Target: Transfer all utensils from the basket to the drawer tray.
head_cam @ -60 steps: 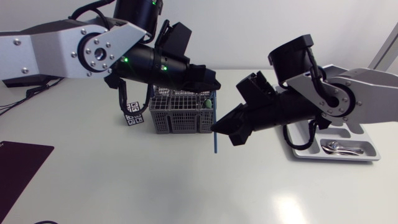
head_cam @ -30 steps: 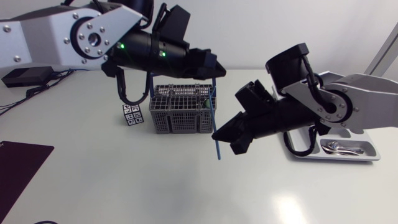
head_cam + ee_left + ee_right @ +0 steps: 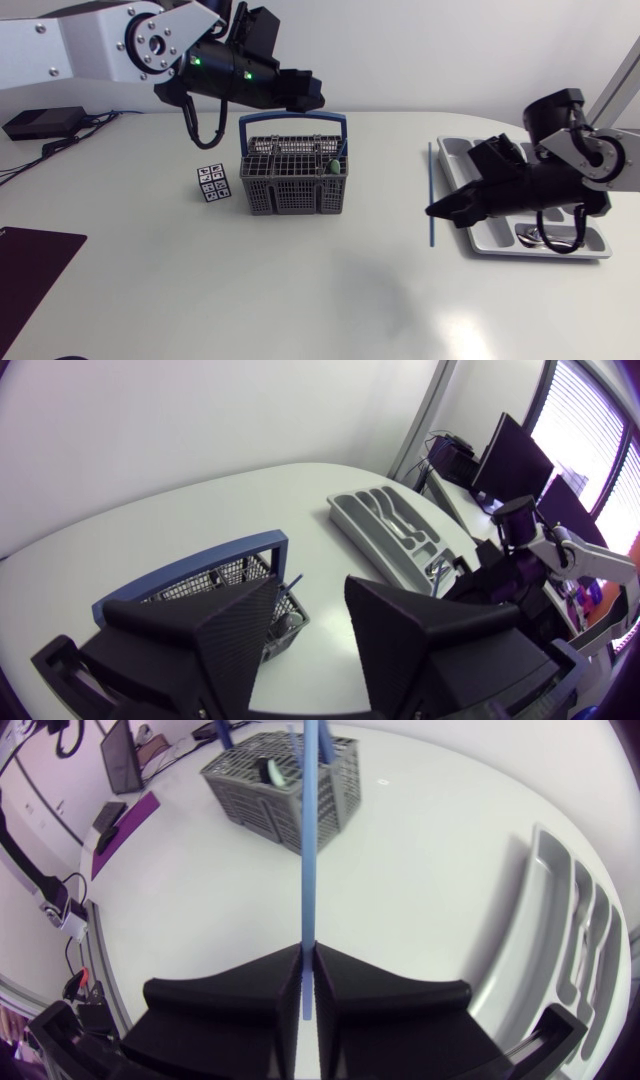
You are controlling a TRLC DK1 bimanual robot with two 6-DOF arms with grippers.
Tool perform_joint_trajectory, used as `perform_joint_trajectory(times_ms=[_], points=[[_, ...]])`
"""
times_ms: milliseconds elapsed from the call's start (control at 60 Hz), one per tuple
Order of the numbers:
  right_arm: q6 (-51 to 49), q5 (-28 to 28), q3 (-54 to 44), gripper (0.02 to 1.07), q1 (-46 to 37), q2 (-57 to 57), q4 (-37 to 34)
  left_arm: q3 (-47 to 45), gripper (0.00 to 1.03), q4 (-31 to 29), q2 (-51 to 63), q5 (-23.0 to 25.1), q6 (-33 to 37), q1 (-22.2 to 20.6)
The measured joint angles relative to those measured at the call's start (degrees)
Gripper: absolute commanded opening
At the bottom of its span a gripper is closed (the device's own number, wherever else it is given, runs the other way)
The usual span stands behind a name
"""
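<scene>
— how many containers?
— one grey basket, and one drawer tray on the right.
— utensils?
— several i can see: one blue stick, one green-tipped piece in the basket, some metal pieces in the tray.
— anything else?
— one patterned cube, one dark mat near left, and two grippers: left gripper, right gripper.

2 silver-grey and black arms with matte black grippers
The left arm has a flat silver-grey link ending in a round hub ringed with small screws, then a black forearm dotted with green lights and a black cable looped beneath it; the right arm has a silver-grey link around a black circular joint, a black cap and a black cable loop; the left gripper and right gripper each carry 2 broad wedge-shaped fingers
</scene>
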Motion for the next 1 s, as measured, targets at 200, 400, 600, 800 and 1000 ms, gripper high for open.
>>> perform_joint_trajectory(times_ms=[200,400,600,800,1000], points=[[-3.08,0.31,5.40,0.08,-12.55,6.05,-3.02,-0.07,0.50,-0.52,0.63,-6.56,3.80,-1.44],[-3.63,2.60,12.83,0.08,-18.93,12.26,-3.96,-1.92,0.50,-0.74,2.25,-13.31,7.91,-4.59],[-2.23,5.57,17.35,0.08,-20.00,18.93,-4.00,-2.43,0.50,-0.76,3.41,-15.87,9.60,-5.88],[0.98,8.24,18.93,0.11,-20.00,25.07,-3.34,-3.50,0.50,-0.39,4.42,-19.02,10.82,-6.21],[2.69,10.78,19.58,0.26,-19.98,28.46,-2.03,-4.98,0.50,-0.33,5.64,-20.55,11.67,-7.89]])
